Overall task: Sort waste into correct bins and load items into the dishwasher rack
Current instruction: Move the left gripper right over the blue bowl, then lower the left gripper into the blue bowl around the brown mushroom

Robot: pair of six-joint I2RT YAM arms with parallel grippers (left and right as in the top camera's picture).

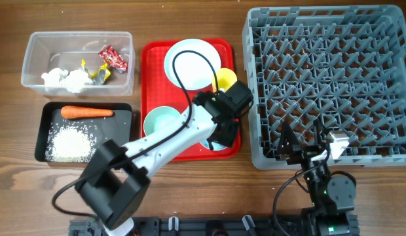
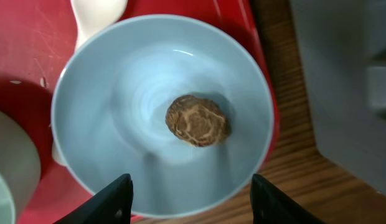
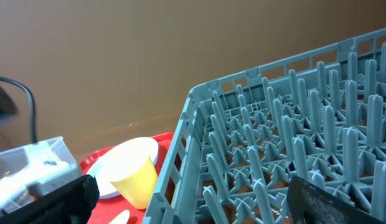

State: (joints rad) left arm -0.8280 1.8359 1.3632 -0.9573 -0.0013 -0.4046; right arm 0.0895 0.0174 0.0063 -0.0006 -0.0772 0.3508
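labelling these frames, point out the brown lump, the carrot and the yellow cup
brown lump [image 2: 197, 120], left wrist view, middle of its top
carrot [image 1: 87, 112], overhead view, middle of its length
yellow cup [image 3: 139, 179], right wrist view, its side wall

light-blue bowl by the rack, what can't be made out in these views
- Overhead: the left gripper covers most of the light-blue bowl and all of its brown lump.
- Left wrist: the bowl hides part of the white spoon; the top edge cuts its scoop.
- Right wrist: bowl not in frame.
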